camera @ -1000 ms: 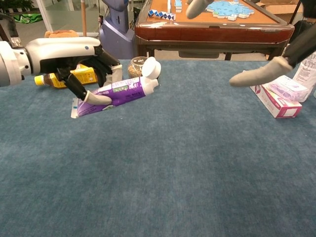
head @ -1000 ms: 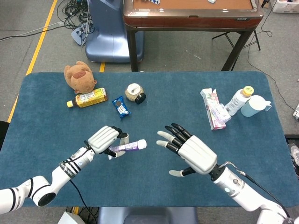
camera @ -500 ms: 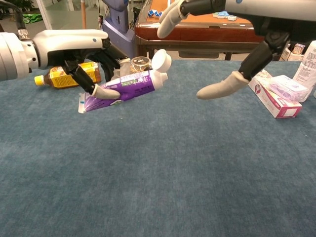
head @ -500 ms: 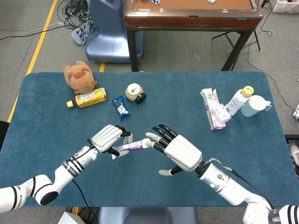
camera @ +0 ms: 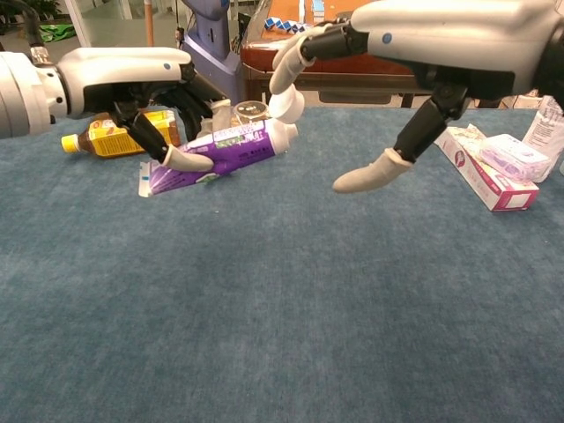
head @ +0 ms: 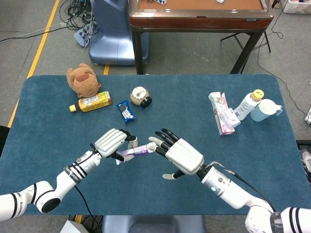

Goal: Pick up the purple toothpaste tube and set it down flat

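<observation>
My left hand [head: 112, 141] [camera: 141, 92] grips the purple toothpaste tube [head: 134, 152] [camera: 220, 152] above the blue table [head: 48, 131], thumb under the tube and the other fingers over it. The tube lies nearly level, its white cap [camera: 285, 105] pointing right. My right hand [head: 181, 154] [camera: 414, 53] is beside it with fingers spread. Its fingertips [camera: 284, 69] reach the cap end and seem to touch the cap. Its thumb [camera: 368, 175] hangs free below.
At back left lie a brown plush bear [head: 83, 80], a yellow bottle [head: 91, 102], a blue snack packet [head: 126, 111] and a round jar [head: 140, 96]. At right are a pink-white box [head: 221, 112], a white bottle [head: 248, 104] and a light blue cup [head: 265, 110].
My right hand has moved left toward the tube until its fingertips reached the cap. The left hand kept hold of the tube and shifted slightly right.
</observation>
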Controlling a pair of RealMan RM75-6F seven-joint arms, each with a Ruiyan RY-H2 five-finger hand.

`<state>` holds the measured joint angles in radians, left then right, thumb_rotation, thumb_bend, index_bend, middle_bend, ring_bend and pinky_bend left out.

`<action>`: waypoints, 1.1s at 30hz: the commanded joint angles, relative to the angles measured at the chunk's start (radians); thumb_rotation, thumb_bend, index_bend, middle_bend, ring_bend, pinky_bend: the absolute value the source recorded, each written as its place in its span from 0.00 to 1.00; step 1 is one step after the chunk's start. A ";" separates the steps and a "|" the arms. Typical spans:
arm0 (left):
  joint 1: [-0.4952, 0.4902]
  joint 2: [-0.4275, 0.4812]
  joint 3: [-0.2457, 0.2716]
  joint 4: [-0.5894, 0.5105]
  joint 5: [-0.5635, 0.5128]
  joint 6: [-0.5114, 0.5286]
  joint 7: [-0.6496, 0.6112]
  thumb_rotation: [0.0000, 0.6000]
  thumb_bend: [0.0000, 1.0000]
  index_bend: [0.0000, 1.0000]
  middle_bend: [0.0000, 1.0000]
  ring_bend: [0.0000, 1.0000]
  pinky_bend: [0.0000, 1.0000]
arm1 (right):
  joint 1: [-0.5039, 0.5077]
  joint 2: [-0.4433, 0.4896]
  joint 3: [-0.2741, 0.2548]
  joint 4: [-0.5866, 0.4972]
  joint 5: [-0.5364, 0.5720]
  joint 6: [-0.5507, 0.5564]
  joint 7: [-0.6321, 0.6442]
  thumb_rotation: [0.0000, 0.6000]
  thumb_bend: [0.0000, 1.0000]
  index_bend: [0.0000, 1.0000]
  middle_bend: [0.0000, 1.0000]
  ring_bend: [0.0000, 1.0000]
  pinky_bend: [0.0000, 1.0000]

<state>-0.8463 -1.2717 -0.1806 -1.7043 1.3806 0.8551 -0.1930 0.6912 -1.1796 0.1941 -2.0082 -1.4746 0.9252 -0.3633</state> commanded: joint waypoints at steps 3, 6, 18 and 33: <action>0.003 0.003 0.003 0.004 0.004 0.005 -0.010 1.00 0.45 0.55 0.63 0.40 0.36 | 0.011 -0.009 -0.003 0.014 0.030 0.000 -0.016 0.81 0.16 0.22 0.11 0.00 0.00; 0.007 0.005 0.005 0.009 0.009 0.012 -0.021 1.00 0.45 0.55 0.63 0.40 0.36 | 0.011 -0.011 -0.006 0.022 0.045 0.006 -0.014 0.81 0.16 0.22 0.11 0.00 0.00; 0.026 0.016 0.013 0.026 0.021 0.032 -0.081 1.00 0.45 0.56 0.63 0.41 0.36 | 0.010 -0.030 -0.030 0.062 0.066 0.022 0.039 0.81 0.16 0.22 0.11 0.00 0.00; 0.064 0.031 0.023 0.022 0.056 0.092 -0.152 1.00 0.45 0.56 0.63 0.41 0.37 | 0.009 -0.055 -0.039 0.070 0.039 0.062 0.118 0.81 0.17 0.22 0.11 0.00 0.00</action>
<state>-0.7904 -1.2416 -0.1634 -1.6839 1.4273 0.9362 -0.3387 0.7109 -1.2460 0.1552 -1.9269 -1.4231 0.9697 -0.2740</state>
